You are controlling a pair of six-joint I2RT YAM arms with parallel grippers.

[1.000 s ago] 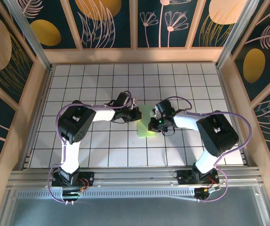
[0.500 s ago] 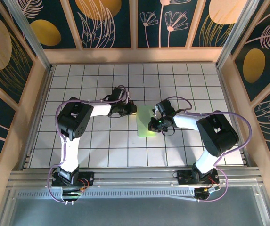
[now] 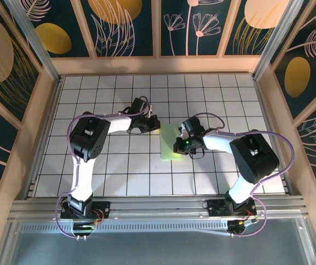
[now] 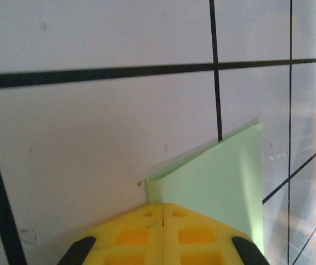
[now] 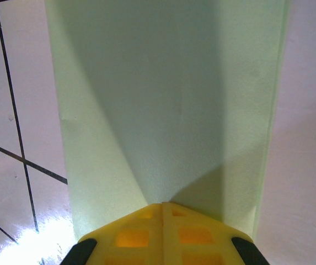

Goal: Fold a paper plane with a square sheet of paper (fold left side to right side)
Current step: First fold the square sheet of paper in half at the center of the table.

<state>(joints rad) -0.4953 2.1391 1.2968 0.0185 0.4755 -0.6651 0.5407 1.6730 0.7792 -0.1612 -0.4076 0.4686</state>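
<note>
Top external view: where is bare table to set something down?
Free: far tile rows below the back wall; near tiles between the arm bases. Crowded: the centre, left gripper and right gripper at the paper.

On the white grid-tiled surface (image 3: 91, 165), the folded pale green sheet of paper (image 3: 169, 150) has the closed left pincer (image 3: 156, 125) at its far left corner and the closed right pincer (image 3: 178, 148) over its middle.

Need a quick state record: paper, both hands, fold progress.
paper: pale green, folded into a narrow strip, lying on the tiled table
left hand: shut, holding nothing, tips at a corner of the paper
right hand: shut, tips over the paper, contact unclear
fold progress: doubled over, no pointed nose yet
</note>
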